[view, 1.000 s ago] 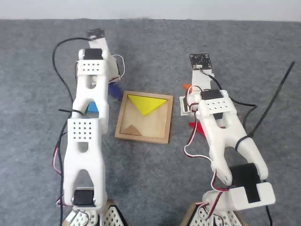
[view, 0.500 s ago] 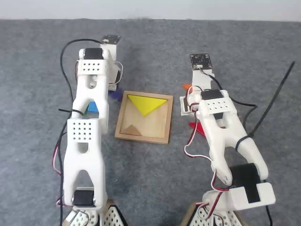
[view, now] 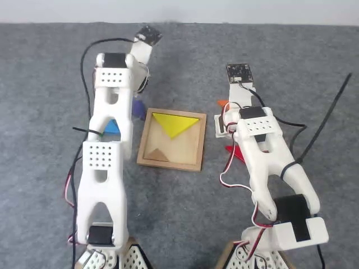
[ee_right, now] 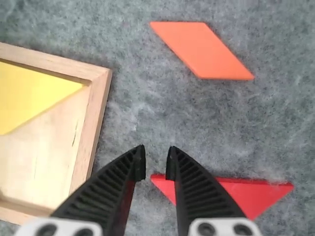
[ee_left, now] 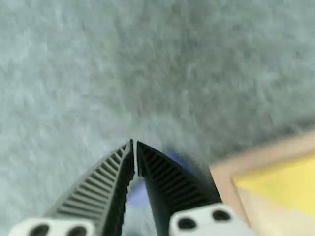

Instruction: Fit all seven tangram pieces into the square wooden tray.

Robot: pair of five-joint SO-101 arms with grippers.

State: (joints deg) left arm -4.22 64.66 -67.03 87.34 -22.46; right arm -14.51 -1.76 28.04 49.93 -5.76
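Grey felt-like tabletop (view: 45,84); the square wooden tray (view: 168,163) at centre holds a large yellow triangle (view: 175,123) against its far rim and a small brown wooden triangle (view: 160,155) towards its near-left corner. Left of the tray, a blue triangle (view: 112,127) lies under the left arm and a purple piece (view: 138,106) sits just off the far-left corner; the left gripper (ee_left: 134,145) is right at it, jaws closed almost tip to tip, though I cannot tell whether it is pinched. Right of the tray lie an orange parallelogram (ee_right: 202,49) and a red triangle (ee_right: 246,194), with the right gripper (ee_right: 155,160) over the red triangle's tray-side tip, jaws slightly parted, empty.
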